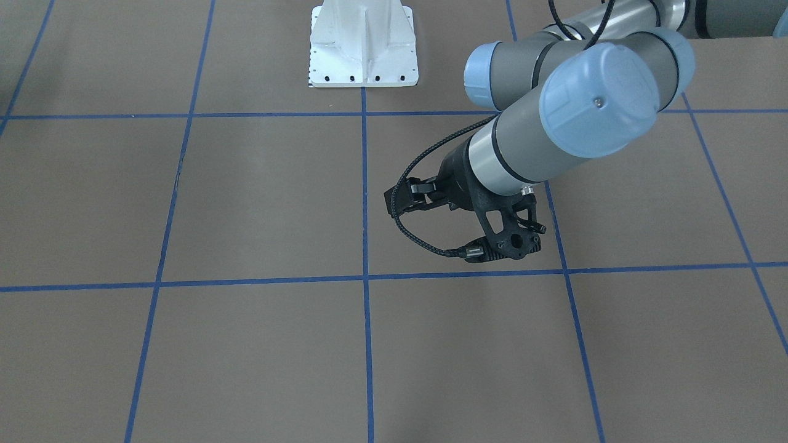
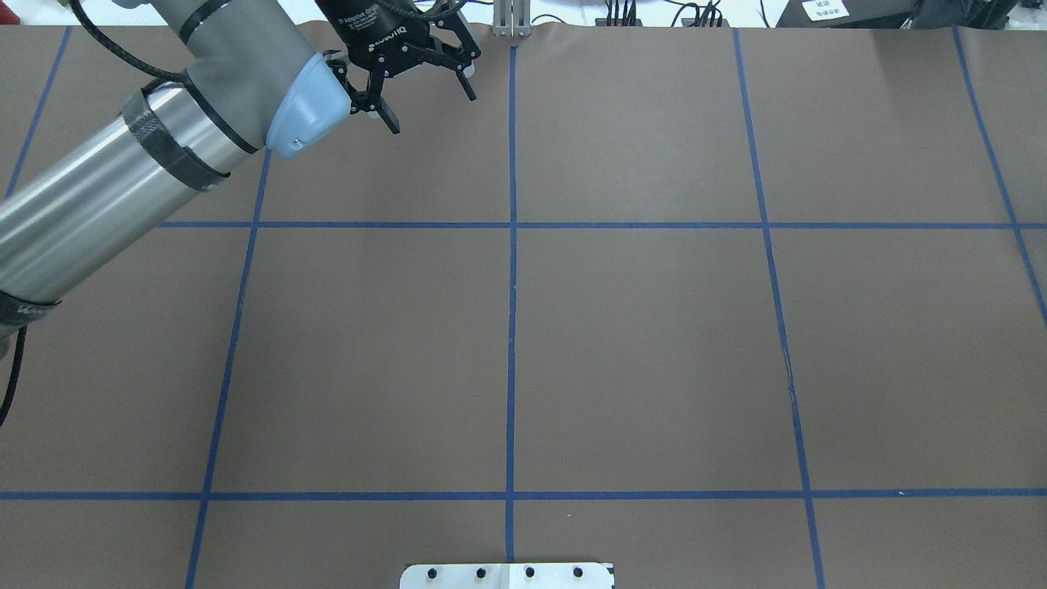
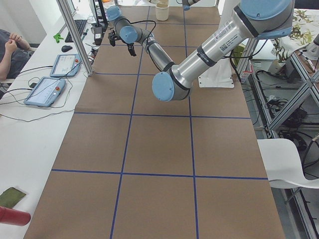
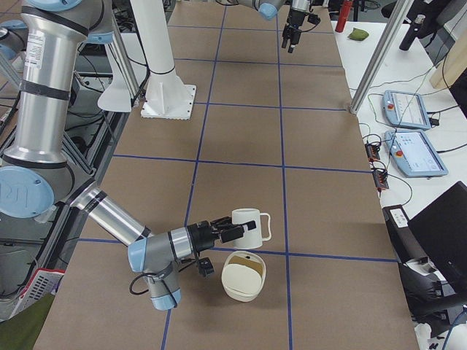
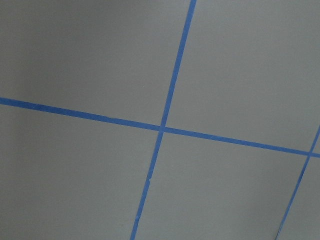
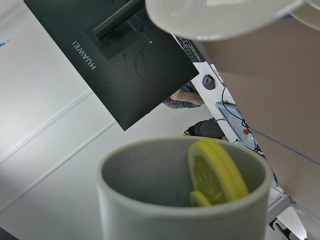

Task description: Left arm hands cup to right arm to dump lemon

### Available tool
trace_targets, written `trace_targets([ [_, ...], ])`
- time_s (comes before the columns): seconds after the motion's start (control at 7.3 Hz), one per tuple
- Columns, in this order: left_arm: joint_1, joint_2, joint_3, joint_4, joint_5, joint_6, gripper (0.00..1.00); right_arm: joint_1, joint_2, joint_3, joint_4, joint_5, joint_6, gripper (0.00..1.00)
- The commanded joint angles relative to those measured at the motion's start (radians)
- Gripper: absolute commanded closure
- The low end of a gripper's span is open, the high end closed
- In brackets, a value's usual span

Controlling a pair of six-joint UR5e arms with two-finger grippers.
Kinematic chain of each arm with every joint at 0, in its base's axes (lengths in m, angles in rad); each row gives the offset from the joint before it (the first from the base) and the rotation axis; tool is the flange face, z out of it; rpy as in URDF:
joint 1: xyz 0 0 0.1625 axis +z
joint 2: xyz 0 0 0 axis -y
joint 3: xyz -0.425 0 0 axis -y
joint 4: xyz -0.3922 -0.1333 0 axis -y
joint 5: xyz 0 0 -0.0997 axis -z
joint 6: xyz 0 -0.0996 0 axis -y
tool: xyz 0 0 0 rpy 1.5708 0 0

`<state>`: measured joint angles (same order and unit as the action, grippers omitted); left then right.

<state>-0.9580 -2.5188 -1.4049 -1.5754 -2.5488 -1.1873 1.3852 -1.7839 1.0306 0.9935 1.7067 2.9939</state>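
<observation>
1. At the lower middle of the right-side view, the cup (image 4: 252, 219) is seen at the tip of the right arm (image 4: 109, 213). The right gripper (image 4: 239, 232) is set against the cup's side. Its fingers are clamped on the cup.
2. The cup is raised well off the table (image 2: 638, 343).
3. Low in the right wrist view, the lemon (image 6: 217, 172) is shown as a yellow slice leaned against the cup's grey inner wall, so the dump is not yet made.
4. Just beside the cup, lower in the right-side view, a cream bowl (image 4: 244, 281) is found, and a pale rim is also caught at the top of the right wrist view. The bowl is taken as the likely place for the lemon, though this is only a judgement.
5. At the upper left of the overhead view, the left gripper (image 2: 431, 109) is held with its fingers spread wide and nothing between them, well apart from the cup. Only bare table and blue tape lines (image 5: 162, 127) are shown in the left wrist view.
6. The handover is judged done, since the cup is at the right arm while the left gripper is empty and far off. What is left is the tipping of the cup so that the slice is dropped out.
</observation>
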Motion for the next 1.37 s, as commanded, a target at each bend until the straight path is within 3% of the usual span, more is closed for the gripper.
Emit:
trace_targets([
  [0.0,0.007,0.000,0.000,0.000,0.010,0.000,0.00,0.000,-0.002,-0.001,0.008,-0.012,0.022,1.00],
  [0.27,0.008,-0.002,0.000,0.000,0.012,0.000,0.00,0.000,-0.005,-0.023,0.008,-0.053,0.036,1.00],
  [0.82,0.022,-0.002,0.000,0.000,0.031,0.000,0.00,0.000,-0.003,-0.044,0.037,-0.050,0.059,1.00],
  [1.23,0.024,0.000,0.001,0.000,0.031,0.000,0.00,-0.002,0.009,-0.021,0.037,-0.041,-0.040,1.00],
])
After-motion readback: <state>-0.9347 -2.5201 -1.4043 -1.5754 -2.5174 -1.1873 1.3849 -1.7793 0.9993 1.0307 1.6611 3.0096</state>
